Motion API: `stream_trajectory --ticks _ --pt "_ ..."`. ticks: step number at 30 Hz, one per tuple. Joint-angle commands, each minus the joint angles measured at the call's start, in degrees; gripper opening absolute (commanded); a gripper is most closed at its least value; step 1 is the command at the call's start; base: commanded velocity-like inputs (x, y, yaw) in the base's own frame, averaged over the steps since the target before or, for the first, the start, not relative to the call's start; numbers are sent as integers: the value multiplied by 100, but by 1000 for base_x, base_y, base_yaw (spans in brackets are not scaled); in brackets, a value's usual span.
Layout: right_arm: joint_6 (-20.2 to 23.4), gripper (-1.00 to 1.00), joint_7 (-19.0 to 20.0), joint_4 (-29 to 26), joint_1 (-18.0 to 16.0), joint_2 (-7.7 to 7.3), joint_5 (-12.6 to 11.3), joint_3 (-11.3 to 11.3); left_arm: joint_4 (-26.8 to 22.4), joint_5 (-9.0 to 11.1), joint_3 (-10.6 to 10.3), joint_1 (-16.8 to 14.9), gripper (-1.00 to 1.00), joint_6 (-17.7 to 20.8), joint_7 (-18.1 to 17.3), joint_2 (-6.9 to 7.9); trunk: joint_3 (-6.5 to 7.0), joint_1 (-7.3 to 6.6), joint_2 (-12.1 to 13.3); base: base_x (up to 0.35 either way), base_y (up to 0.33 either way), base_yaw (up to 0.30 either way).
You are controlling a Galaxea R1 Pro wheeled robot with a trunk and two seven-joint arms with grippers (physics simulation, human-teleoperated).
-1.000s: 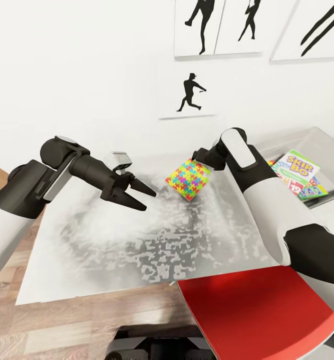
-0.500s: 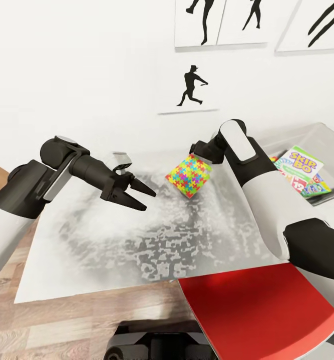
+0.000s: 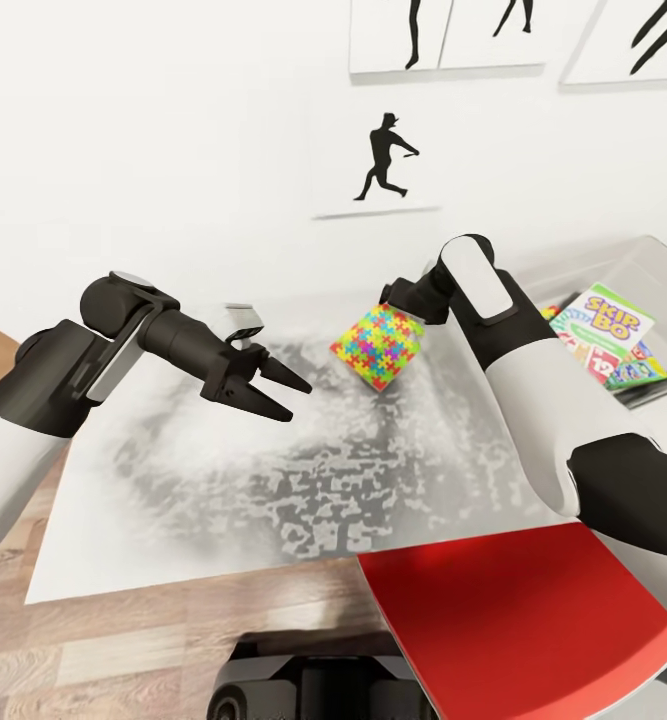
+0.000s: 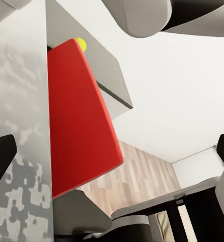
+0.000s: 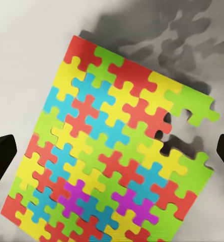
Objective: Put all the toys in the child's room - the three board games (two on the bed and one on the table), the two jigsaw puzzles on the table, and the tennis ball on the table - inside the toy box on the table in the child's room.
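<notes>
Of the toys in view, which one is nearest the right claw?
The jigsaw puzzle, lying flat on the table right at the right claw; the Skip-Bo box lies farther right, in the toy box.

Head cam: high, looks forward and down over both arms onto the light grey table (image 3: 273, 480), white wall with silhouette pictures (image 3: 383, 160) behind, toy box (image 3: 663, 270) at frame's right edge.

Left wrist cam: rides low over the tabletop (image 4: 21, 101), looks along the fingers across the table to a red panel (image 4: 76, 121), the tennis ball (image 4: 81, 44) past it, wood floor (image 4: 137, 176) beyond.

Right wrist cam: close, aimed almost straight onto the jigsaw puzzle (image 5: 112, 146) with grey tabletop behind.

Overlap: head and right wrist share the puzzle (image 3: 378, 345); head and left wrist share the red panel (image 3: 513, 620) and tabletop.
</notes>
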Motion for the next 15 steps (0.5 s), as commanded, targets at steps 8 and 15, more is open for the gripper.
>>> stream_trajectory --ticks 8,15 --pt "-15 100 -60 -10 -6 8 -56 14 0 4 -13 -8 100 61 -22 4 -82 2 -8 0 0 0" --pt "-18 100 -60 -12 -6 9 -56 14 0 4 -13 -8 100 61 -22 10 -148 2 -8 0 0 0"
